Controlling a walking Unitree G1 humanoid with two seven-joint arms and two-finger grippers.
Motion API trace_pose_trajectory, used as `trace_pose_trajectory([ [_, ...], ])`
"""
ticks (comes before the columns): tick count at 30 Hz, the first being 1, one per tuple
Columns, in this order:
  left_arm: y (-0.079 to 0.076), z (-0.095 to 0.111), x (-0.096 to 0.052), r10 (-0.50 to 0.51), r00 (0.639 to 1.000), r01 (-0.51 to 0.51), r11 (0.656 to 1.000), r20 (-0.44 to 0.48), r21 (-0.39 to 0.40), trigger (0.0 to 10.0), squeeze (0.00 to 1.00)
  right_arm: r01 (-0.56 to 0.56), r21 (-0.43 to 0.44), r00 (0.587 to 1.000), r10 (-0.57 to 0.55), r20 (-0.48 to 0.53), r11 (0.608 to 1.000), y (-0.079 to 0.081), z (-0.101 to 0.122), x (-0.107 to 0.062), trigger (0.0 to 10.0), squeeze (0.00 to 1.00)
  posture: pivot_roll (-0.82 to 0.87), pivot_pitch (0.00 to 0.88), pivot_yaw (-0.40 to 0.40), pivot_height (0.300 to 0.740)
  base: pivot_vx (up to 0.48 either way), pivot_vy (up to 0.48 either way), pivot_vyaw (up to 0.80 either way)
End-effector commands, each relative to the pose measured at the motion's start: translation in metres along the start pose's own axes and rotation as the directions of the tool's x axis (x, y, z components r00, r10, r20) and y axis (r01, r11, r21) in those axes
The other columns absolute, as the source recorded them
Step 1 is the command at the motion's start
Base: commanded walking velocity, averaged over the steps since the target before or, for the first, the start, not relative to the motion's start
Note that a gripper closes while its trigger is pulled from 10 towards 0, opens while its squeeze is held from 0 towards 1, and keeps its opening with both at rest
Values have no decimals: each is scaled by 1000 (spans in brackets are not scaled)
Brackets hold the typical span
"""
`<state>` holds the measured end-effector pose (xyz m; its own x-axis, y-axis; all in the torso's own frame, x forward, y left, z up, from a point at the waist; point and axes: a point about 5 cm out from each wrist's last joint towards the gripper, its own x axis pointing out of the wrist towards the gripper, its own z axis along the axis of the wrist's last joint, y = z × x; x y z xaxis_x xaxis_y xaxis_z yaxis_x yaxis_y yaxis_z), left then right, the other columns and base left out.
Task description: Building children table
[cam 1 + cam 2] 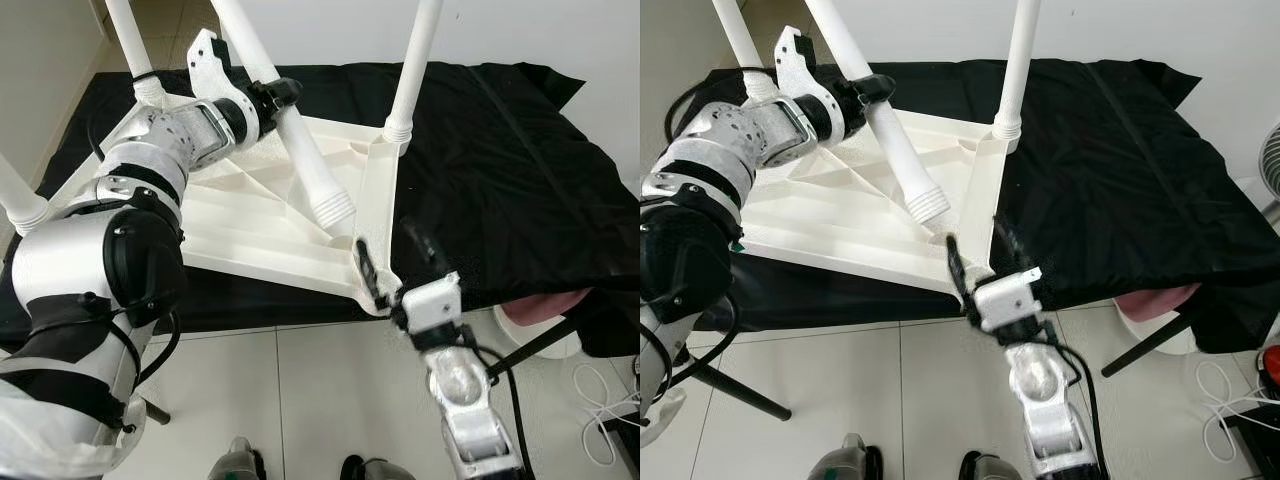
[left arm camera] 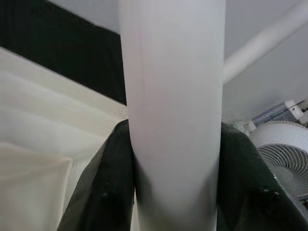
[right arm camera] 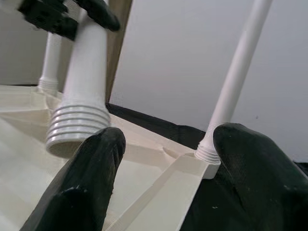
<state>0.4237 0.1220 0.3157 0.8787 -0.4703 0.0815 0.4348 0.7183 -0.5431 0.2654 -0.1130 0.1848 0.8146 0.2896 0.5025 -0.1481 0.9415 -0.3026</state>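
Note:
The white table top (image 1: 250, 230) lies upside down on a black cloth (image 1: 500, 180). Three white legs stand screwed into its corners, one at the far right (image 1: 412, 70). My left gripper (image 1: 275, 95) is shut on the loose leg (image 1: 310, 170), which is tilted. Its threaded end (image 1: 332, 208) hangs over the table top, back from the near corner socket (image 1: 940, 238). My right gripper (image 1: 982, 255) is open, with its fingers (image 3: 82, 192) on either side of that near corner. In the left wrist view the leg (image 2: 173, 120) sits between the black fingers (image 2: 103, 192).
The cloth-covered bench ends at its front edge just behind my right wrist, with tiled floor (image 1: 300, 400) below. A pink and white object (image 1: 540, 320) sits under the bench at the right. Cables (image 1: 600, 400) lie on the floor. A fan (image 1: 1270, 160) stands at the far right.

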Motion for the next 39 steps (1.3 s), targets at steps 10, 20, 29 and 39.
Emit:
trace_pose_trajectory([
  [10, -31, 10, 2, -215, 966, 172, 949, 144, 263, 10000, 0, -69, 150, 992, 83, -91, 986, -10, 2, 38, 10000, 0, 19, 51, -25, 740, 0, 0, 0],
  [20, -54, -9, -4, -279, 941, 170, 879, 191, 445, 10000, 0, -171, 165, 969, 196, -152, 971, -12, 0, 68, 10000, 0, 42, 21, -42, 740, 0, 0, 0],
  [29, -74, -29, -11, -334, 921, 186, 827, 198, 531, 10000, 0, -179, 235, 947, 232, -221, 955, -9, -8, 83, 10000, 0, 51, 2, -47, 740, 0, 0, 0],
  [39, -95, -56, -19, -380, 910, 235, 805, 169, 544, 10000, 0, -134, 319, 945, 218, -242, 938, -4, -11, 101, 10000, 0, 53, 9, -43, 740, 0, 0, 0],
])
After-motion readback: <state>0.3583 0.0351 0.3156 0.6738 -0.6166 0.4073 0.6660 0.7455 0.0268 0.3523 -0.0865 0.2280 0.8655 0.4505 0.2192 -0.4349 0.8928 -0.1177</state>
